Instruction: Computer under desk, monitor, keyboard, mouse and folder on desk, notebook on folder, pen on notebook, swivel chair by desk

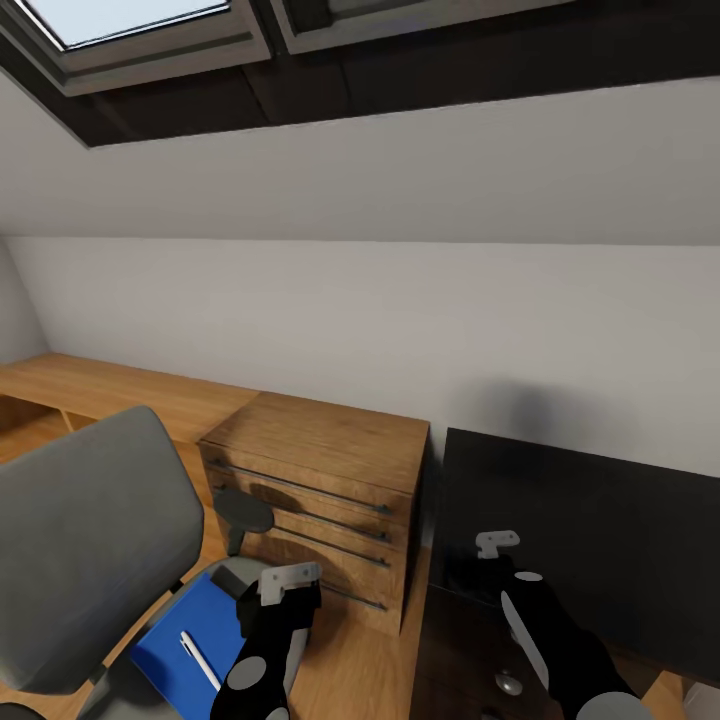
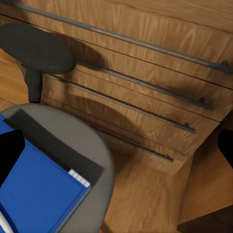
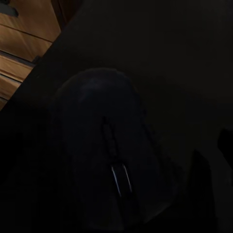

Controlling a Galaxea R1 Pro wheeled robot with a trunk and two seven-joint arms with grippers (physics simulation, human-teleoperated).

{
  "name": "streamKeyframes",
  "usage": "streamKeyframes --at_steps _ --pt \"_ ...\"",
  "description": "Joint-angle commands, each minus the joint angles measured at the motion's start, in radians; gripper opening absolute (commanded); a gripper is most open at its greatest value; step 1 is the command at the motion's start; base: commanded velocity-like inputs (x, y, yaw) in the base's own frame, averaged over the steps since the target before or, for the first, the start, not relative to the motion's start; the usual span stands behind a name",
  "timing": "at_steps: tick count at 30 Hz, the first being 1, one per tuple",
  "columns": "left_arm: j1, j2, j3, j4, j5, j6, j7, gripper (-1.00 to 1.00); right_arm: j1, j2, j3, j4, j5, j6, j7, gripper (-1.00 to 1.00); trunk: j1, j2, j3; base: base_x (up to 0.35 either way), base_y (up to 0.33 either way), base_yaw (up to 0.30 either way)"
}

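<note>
Blue folder [image 1: 165,655] w/ pen [image 1: 200,660] on top lies on swivel chair [image 1: 90,560] seat, near left, so stacking isn't done; mouse [image 3: 109,155] sits on black desk [image 1: 600,540], right. Left gripper [image 1: 285,590] hangs just beside folder, right gripper [image 1: 495,560] over mouse; can't tell if either's open; monitor, keyboard, notebook, chair placement apparently left.

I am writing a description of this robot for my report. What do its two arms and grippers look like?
Both arms are matte black with rounded light grey patches. The left gripper and the right gripper each have a black body and black fingers, with a pale grey bracket on top. No cables or markings are visible.
</note>
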Motion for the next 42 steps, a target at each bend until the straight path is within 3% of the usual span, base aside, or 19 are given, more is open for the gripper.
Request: streamKeyframes --at_steps 1,14,42 --pt "-0.001 0.001 -0.002 -0.001 0.005 0.004 0.008 1.0 0.0 -0.001 0.002 -0.002 -0.004 0.006 0.0 1.0 0.0 -0.001 -0.001 0.0 0.0 0.0" --pt "-0.001 0.001 -0.002 -0.001 0.005 0.004 0.008 1.0 0.0 -0.001 0.002 -0.002 -0.005 0.006 0.001 1.0 0.0 -0.001 -0.001 0.0 0.0 0.0" --pt "-0.001 0.001 -0.002 -0.001 0.005 0.004 0.008 1.0 0.001 -0.002 -0.006 -0.091 -0.008 0.011 0.0 1.0 -0.107 0.195 0.087 0.0 0.0 0.0"
